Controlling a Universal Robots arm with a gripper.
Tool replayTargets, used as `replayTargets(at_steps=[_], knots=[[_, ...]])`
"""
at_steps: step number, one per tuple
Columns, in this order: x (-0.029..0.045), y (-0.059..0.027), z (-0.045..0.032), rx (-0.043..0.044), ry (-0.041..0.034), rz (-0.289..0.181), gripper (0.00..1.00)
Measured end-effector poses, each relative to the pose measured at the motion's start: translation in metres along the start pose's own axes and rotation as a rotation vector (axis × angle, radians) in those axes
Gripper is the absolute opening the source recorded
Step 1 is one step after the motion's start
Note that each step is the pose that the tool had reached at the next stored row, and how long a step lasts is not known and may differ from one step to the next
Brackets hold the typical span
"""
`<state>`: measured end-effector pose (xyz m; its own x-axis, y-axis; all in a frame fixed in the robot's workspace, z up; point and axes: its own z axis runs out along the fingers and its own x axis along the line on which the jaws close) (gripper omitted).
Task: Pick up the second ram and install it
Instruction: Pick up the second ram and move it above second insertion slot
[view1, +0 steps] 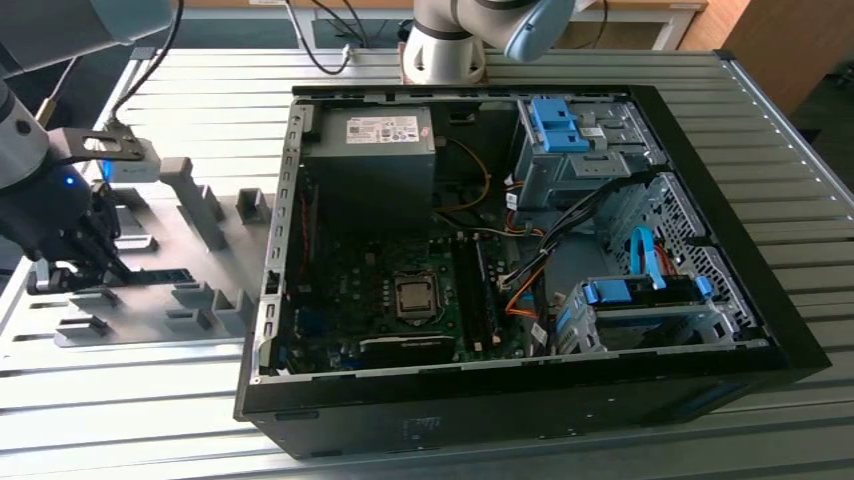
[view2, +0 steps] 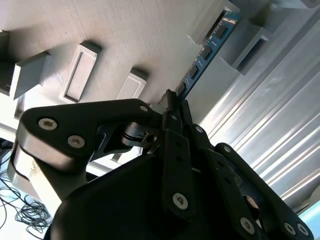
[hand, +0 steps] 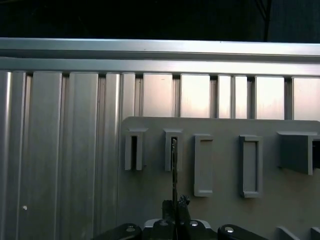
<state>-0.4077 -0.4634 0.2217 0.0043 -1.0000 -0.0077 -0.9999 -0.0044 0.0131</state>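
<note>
Gripping the second ram (view2: 206, 54), hand (view2: 173, 100) clamped on its end (far end clear of grey holder (view2: 125, 30)); should come up straight, no twist.

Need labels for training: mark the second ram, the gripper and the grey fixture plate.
second ram (view2: 206, 52), second wrist view, blue board face.
gripper (view2: 175, 100), second wrist view, between fingertips.
grey fixture plate (hand: 150, 195), first wrist view, bare surface.

My fingers (view2: 176, 150) are flat black metal links, joined by round silver screws (view2: 180, 201). Behind the fingers my wrist (view1: 40, 215) is dark, with one small blue light (view1: 67, 180). Far behind them my arm (view1: 447, 45) is pale grey with a light blue cap (view1: 531, 35).
</note>
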Motion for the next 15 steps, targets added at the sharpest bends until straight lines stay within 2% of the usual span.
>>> replayTargets(at_steps=[3,15], knots=[[0.0000,0.0000,-0.0040,0.0000,0.0000,0.000,0.14],[0.0000,0.0001,-0.0075,-0.0001,0.0000,0.000,0.14]])
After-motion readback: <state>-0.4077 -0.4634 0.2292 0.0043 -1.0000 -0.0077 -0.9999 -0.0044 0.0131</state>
